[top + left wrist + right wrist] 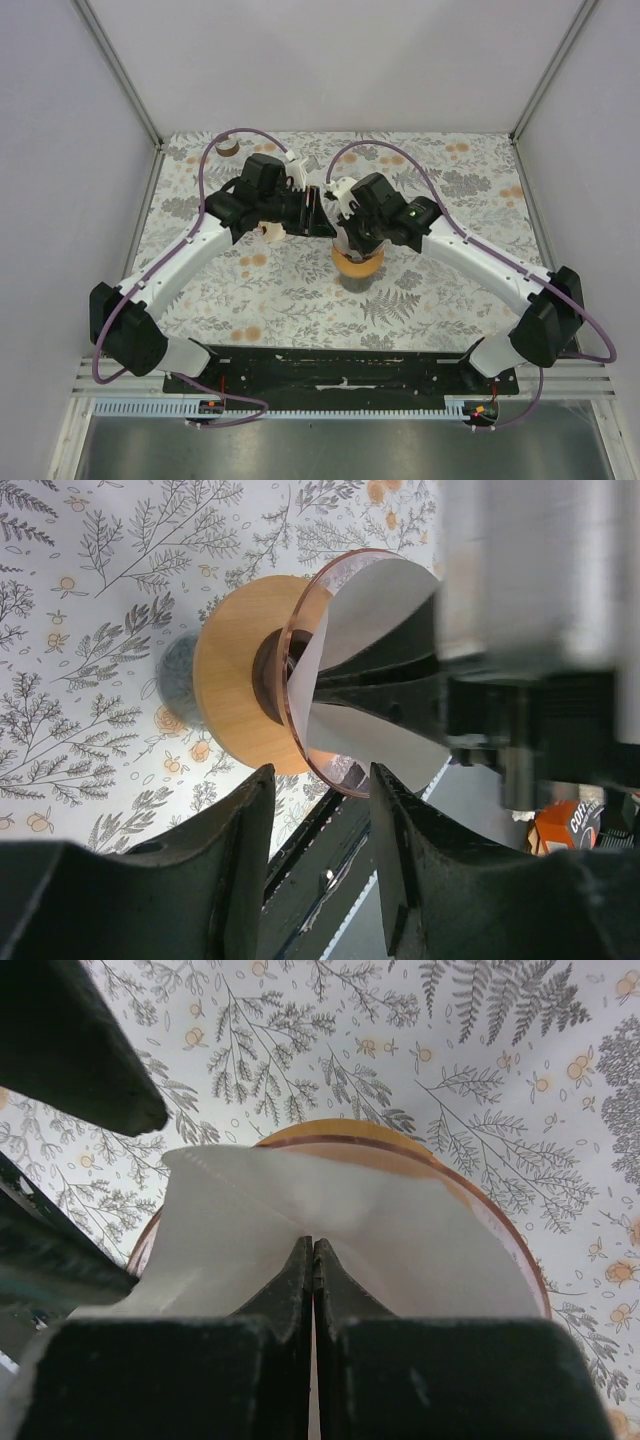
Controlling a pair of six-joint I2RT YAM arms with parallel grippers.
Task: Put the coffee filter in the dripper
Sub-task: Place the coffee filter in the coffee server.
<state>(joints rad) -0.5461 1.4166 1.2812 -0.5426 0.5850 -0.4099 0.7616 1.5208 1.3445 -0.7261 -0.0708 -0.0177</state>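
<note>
The dripper (pixel 357 262) is a clear pinkish cone on a round wooden base, standing mid-table. It also shows in the left wrist view (pixel 250 685) and the right wrist view (pixel 500 1230). The white paper coffee filter (pixel 300 1220) sits inside the cone, seen too in the left wrist view (pixel 375 610). My right gripper (pixel 313 1245) is shut on a fold of the filter, directly above the dripper (pixel 352 235). My left gripper (pixel 320 780) is open and empty, just beside the dripper on its left (pixel 318 215).
A small brown roll (pixel 228 147) lies at the table's far left corner. The floral tablecloth (pixel 300 300) covers the table. The black base bar (pixel 340 368) runs along the near edge. Grey walls enclose the sides and back.
</note>
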